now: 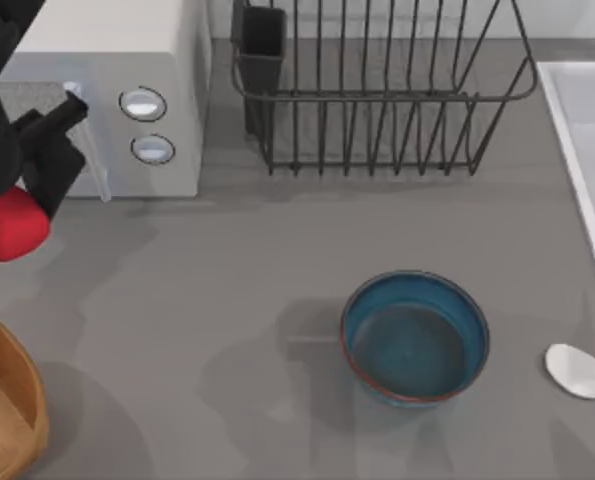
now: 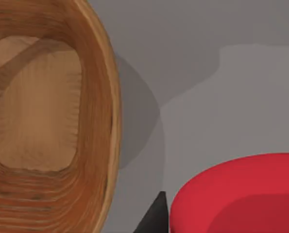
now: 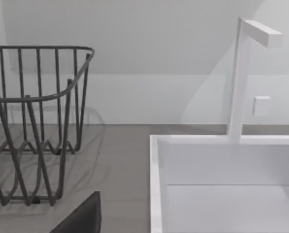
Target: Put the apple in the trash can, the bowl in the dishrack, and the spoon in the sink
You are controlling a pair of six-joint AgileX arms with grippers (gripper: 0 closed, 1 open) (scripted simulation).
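Note:
My left gripper [image 1: 11, 230] is shut on the red apple [image 1: 19, 220], held in the air at the table's left edge in front of the microwave. The wood-coloured trash can [image 1: 22, 395] stands nearer the front at the left corner. In the left wrist view the apple [image 2: 241, 194] hangs beside the trash can's rim [image 2: 108, 111], off to one side of the opening. The blue bowl [image 1: 414, 338] sits upright right of centre. A white spoon [image 1: 577, 370] lies to its right. The black dishrack [image 1: 377, 100] stands at the back, and the sink [image 1: 587, 140] runs along the right edge.
A white microwave [image 1: 127, 100] with two knobs stands at the back left, just behind the held apple. The right wrist view looks at the dishrack's end [image 3: 37, 121], the sink basin [image 3: 207, 165] and its white faucet [image 3: 241, 73].

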